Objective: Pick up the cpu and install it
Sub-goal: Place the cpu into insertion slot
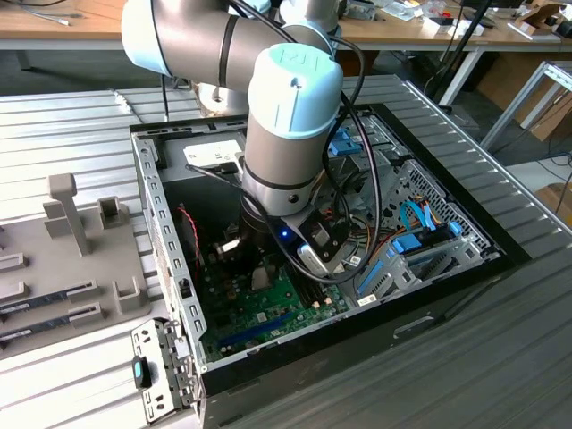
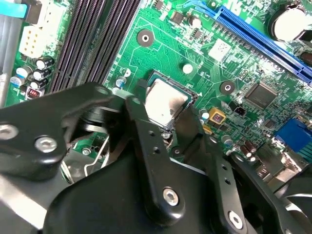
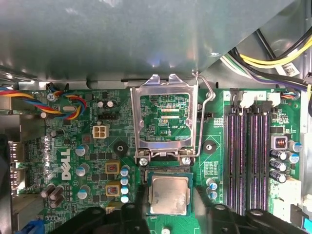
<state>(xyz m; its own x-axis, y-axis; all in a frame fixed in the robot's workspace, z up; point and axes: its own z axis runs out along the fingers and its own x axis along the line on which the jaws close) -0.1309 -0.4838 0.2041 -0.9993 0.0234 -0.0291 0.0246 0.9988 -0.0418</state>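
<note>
The cpu [image 3: 169, 195] [image 2: 165, 100], a small square chip with a silver-grey top, lies flat over the socket on the green motherboard [image 3: 78, 146]. In both wrist views my gripper [image 3: 169, 207] [image 2: 162, 113] straddles it, with one black finger [image 2: 139, 122] against one edge and the other finger [image 2: 191, 127] against the opposite edge. The socket's metal frame [image 3: 144, 122] is flipped up, standing open beside the chip, and its wire lever [image 3: 210, 95] is raised. In the exterior view the arm's wrist [image 1: 290, 116] reaches down into the open computer case [image 1: 447, 295].
Long dark memory slots [image 3: 248, 156] [image 2: 92, 39] run beside the socket, and a blue slot [image 2: 263, 39] lies further off. Coloured cables [image 3: 63, 105] hang near the board's edge. A grey fixture tray [image 1: 80, 268] sits at the exterior view's left of the case.
</note>
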